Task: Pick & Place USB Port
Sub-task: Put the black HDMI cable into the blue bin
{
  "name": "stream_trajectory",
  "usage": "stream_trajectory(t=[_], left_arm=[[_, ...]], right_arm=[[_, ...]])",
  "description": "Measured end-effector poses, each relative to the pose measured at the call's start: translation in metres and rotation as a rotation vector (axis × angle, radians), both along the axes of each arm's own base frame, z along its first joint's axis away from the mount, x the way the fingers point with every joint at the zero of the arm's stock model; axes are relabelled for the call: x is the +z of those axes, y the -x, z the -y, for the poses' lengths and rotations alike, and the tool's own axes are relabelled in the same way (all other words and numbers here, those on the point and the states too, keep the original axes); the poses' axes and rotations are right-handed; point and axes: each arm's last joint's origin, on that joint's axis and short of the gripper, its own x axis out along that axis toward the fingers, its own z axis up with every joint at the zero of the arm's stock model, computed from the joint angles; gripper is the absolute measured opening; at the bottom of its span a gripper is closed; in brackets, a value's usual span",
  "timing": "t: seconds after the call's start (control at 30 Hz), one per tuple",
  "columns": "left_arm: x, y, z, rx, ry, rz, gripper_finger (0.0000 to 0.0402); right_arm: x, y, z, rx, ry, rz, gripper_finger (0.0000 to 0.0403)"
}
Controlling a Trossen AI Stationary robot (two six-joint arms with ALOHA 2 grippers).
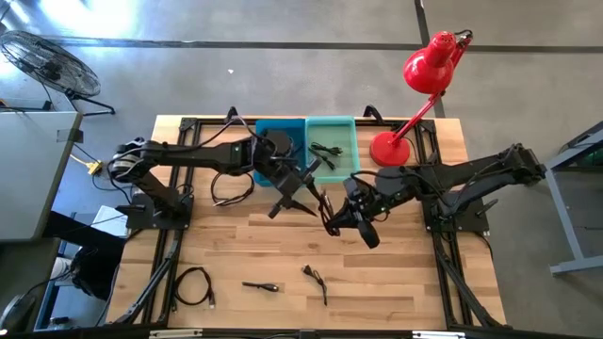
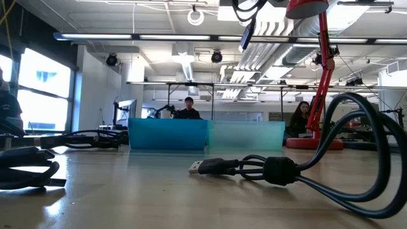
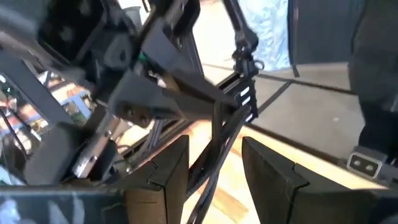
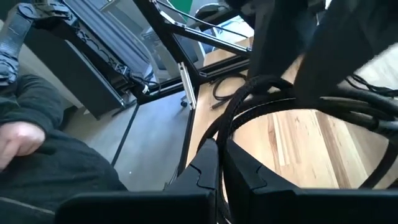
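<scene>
Nearest me on the low view, a coiled USB cable (image 2: 267, 170) lies on the bench (image 2: 159, 197), plug end free. Mid-bench, both arms meet over another cable (image 1: 320, 202): my right gripper (image 4: 217, 163) has its fingers pinched shut on a loop of it, while my left gripper (image 3: 214, 165) stands part open with strands running between its fingers. I reckon it is light, limp and springy; I'd grip the moulded plug. Beyond sit the blue bin (image 1: 280, 141) and teal bin (image 1: 332, 137), a red lamp (image 1: 424, 80), then an open workshop with people seated.
</scene>
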Motion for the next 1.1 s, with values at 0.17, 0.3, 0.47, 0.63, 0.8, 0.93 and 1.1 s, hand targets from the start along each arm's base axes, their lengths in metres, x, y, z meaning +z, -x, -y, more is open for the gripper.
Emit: stream_trajectory(t=[0.17, 0.3, 0.47, 0.63, 0.8, 0.93, 1.1], left_arm=[[-0.003, -0.002, -0.001, 0.085, -0.047, 0.001, 0.0145], [-0.002, -0.003, -0.002, 0.107, -0.062, 0.019, 0.0115], [-0.002, -0.003, -0.003, 0.103, -0.121, 0.056, 0.0024], [-0.003, -0.002, -0.003, 0.141, -0.130, 0.034, 0.0025], [-0.006, -0.001, -0.004, 0.162, -0.132, 0.000, 0.0025], [-0.006, 0.003, -0.003, 0.148, -0.118, -0.044, 0.0025], [0.000, 0.023, -0.005, 0.243, -0.174, -0.134, 0.0025]], right_arm=[[0.001, 0.000, 0.001, 0.000, -0.001, 0.012, 0.0000], [0.001, 0.000, 0.001, -0.005, 0.003, 0.016, 0.0000], [0.001, 0.000, 0.001, -0.001, 0.000, 0.011, 0.0002], [0.001, 0.000, 0.001, -0.014, 0.003, 0.005, 0.0027], [0.001, 0.000, 0.002, -0.055, 0.017, 0.011, 0.0085], [0.001, -0.001, 0.003, -0.079, 0.030, 0.016, 0.0140], [0.002, -0.001, 0.003, -0.085, 0.006, 0.011, 0.0188]])
